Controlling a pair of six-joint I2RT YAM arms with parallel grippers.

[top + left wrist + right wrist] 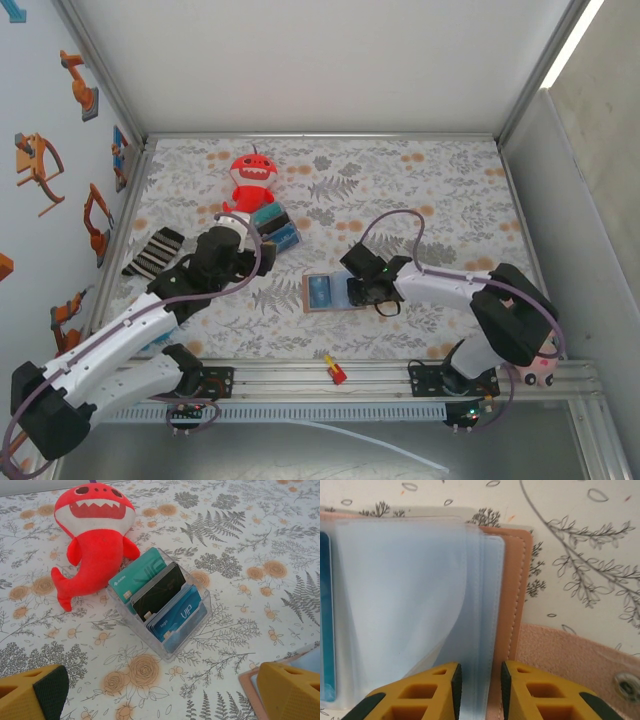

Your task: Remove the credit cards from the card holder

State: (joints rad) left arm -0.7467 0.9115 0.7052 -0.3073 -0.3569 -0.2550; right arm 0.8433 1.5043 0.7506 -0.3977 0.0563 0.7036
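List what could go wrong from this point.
The right gripper is closing on the thin clear sleeves at the card holder edge; pulling may lift or drag the whole holder instead of freeing the blue card. The left gripper hovers near the clear card box and could knock it.

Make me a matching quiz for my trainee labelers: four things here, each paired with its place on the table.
Things:
1. plush shark
2. striped sock
3. card holder
4. clear card box

Places:
A. lying open at the right claw
B. far end, left of middle
C. just in front of the shark
D. left edge

Pairs: 1-B, 2-D, 3-A, 4-C
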